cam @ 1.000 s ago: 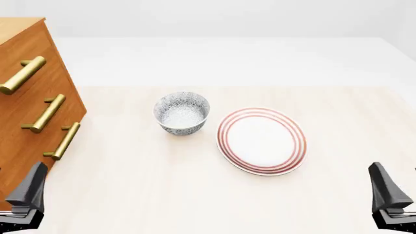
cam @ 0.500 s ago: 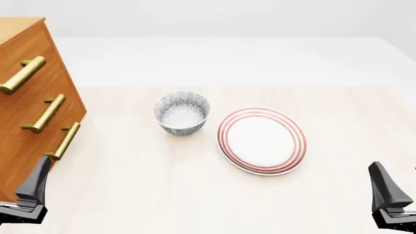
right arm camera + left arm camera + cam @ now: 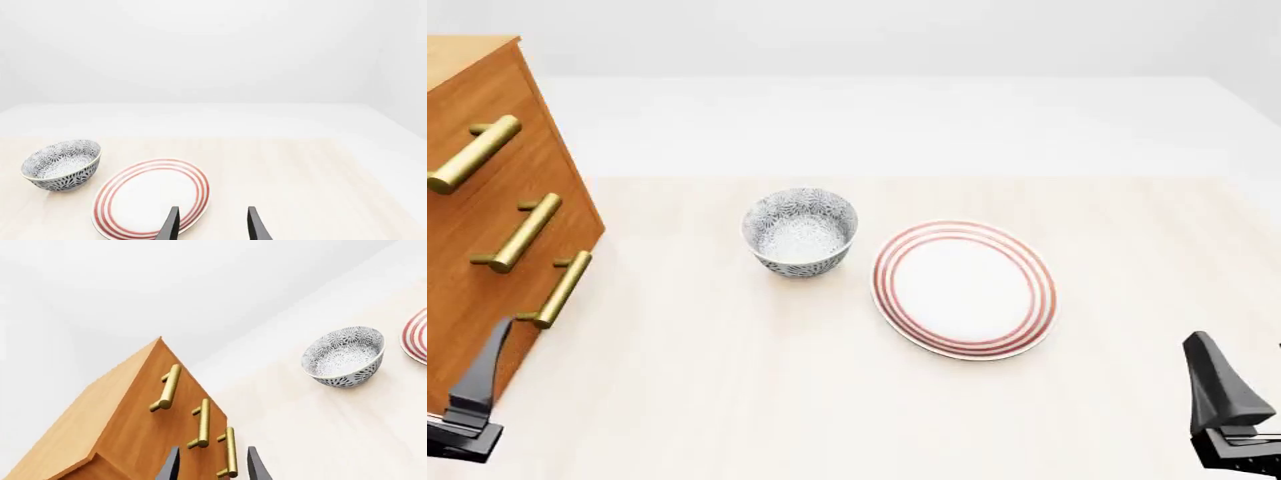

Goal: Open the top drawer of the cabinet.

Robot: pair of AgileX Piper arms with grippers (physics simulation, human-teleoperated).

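The orange-brown wooden cabinet (image 3: pixel 487 215) stands at the table's left edge; it also shows in the left wrist view (image 3: pixel 127 425). Its top drawer (image 3: pixel 481 110) is shut, with a brass bar handle (image 3: pixel 474 153), seen in the left wrist view too (image 3: pixel 167 388). My left gripper (image 3: pixel 483 375) is open and empty, low at the front left, near the lowest handle (image 3: pixel 561 289); its fingertips (image 3: pixel 173 467) frame that handle (image 3: pixel 230 452). My right gripper (image 3: pixel 1225 395) is open and empty at the front right, far from the cabinet.
A patterned grey bowl (image 3: pixel 801 232) sits mid-table, with a white plate with red rings (image 3: pixel 964 288) to its right. Both show in the right wrist view, the bowl (image 3: pixel 61 165) and the plate (image 3: pixel 150 197). The middle drawer's handle (image 3: pixel 518 233) lies between the other two.
My left gripper has turned and shifted a little left and down, toward the cabinet's front. The right arm has not moved. The drawers have not moved.
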